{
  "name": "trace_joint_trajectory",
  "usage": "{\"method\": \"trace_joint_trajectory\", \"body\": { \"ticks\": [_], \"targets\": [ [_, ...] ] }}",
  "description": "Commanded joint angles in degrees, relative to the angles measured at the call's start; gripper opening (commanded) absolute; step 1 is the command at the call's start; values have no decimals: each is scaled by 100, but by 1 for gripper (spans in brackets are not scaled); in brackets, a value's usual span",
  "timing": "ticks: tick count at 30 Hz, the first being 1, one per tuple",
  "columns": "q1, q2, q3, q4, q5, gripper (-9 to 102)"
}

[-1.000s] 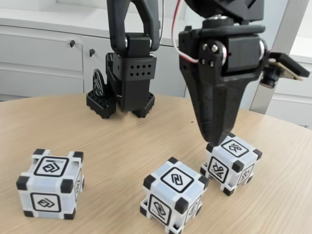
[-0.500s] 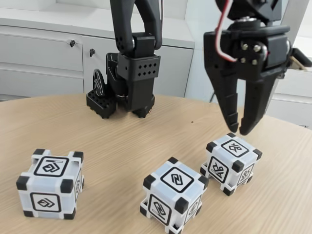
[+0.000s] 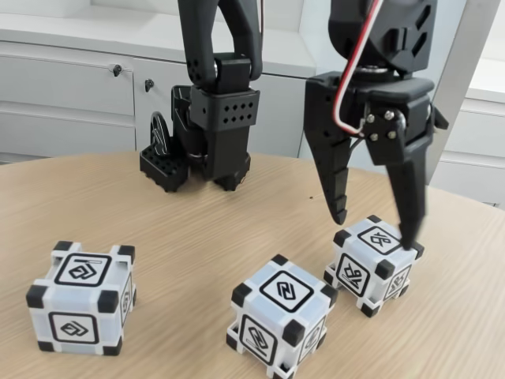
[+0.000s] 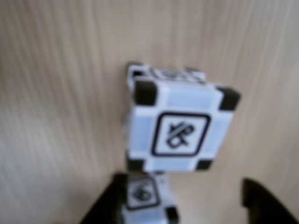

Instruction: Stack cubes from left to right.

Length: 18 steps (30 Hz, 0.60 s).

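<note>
The gripper (image 3: 375, 229) hangs point-down over the right-hand cube (image 3: 372, 264) in the fixed view, its two black fingers spread wide, one tip just left of the cube's top face and the other at its right top corner; nothing is held. In the wrist view the gripper (image 4: 187, 205) straddles the bottom edge, dark finger tips at either side, with that same cube (image 4: 180, 123) just above them, blurred.

Each cube is white plastic with black corner blocks and a black-framed square glyph on every face that shows. In the fixed view all three sit on the pale wooden table (image 3: 197, 229): the right cube nearest the gripper, the middle cube (image 3: 282, 324) just to its left and closer to the camera, the left cube (image 3: 80, 297) well apart at the table's left side. None is stacked. The arm's black base (image 3: 201, 150) stands at the table's back, before white cabinets (image 3: 71, 87).

Compared with half a second ago, the gripper has dropped lower and opened wider, tips now level with the cube's top. The cubes have not moved.
</note>
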Motion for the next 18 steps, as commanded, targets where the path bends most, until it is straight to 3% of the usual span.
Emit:
{"method": "trace_joint_trajectory", "body": {
  "ticks": [1, 8, 18],
  "targets": [
    [-9, 26, -26, 18, -193, 28],
    [-9, 26, -26, -26, -571, 31],
    [-26, 18, -44, -70, 404, 30]
  ]
}}
